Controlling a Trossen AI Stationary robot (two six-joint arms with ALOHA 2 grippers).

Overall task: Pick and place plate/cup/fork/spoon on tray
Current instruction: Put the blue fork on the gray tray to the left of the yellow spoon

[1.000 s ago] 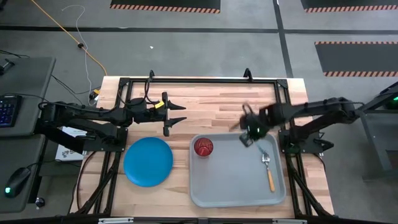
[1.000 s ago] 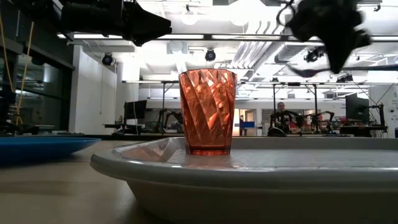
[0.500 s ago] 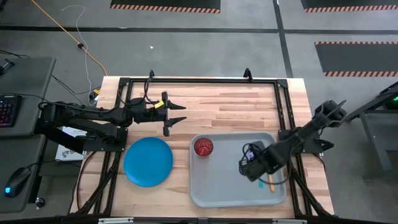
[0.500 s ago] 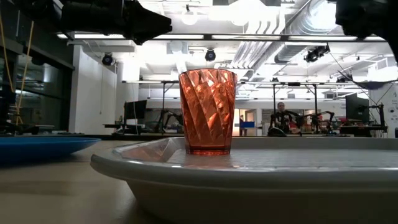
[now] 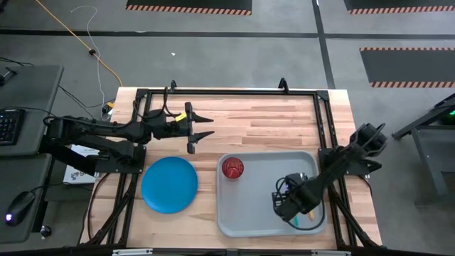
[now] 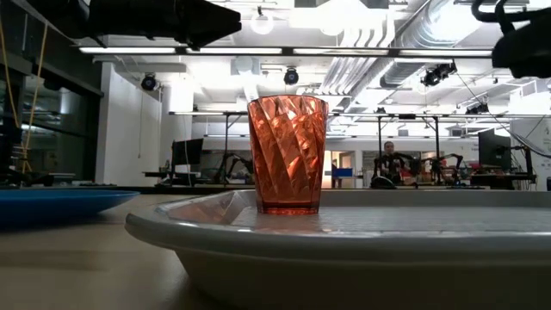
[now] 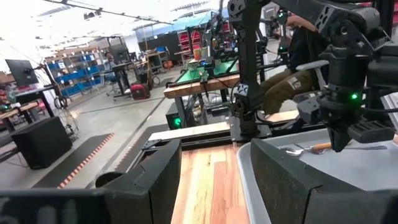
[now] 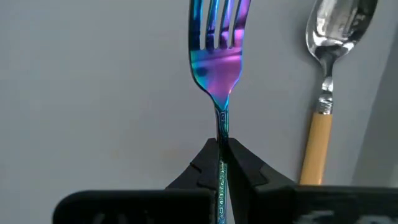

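The grey tray (image 5: 249, 206) lies on the table's right half. The red-orange cup (image 5: 232, 168) stands upright in its far left corner. The spoon (image 8: 324, 81) with the orange handle lies on the tray floor near the right rim. My right gripper (image 5: 290, 212) is low over the tray's near right part, shut on the fork (image 8: 217, 56). The blue plate (image 5: 169, 184) lies on the wood left of the tray. My left gripper (image 5: 207, 129) hovers open over the table's far middle. My right gripper pinches the fork's thin handle (image 8: 221, 140) between its two fingertips, just below the neck. The fingers point down across the fork, whose iridescent head points away from the gripper beside the spoon. Whether the head touches the tray floor, I cannot tell.
Black frame rails run along the table's edges (image 5: 227, 92). Bare wood lies between the plate and the far rail. The tray's middle (image 5: 256, 192) is bare. In the room beyond, a person (image 6: 389, 164) sits far off.
My right gripper has swung from over the tray's far right corner toward the table's near edge and down, carrying the fork to a spot low over the tray's near right part, next to the spoon. My left gripper has risen slightly.
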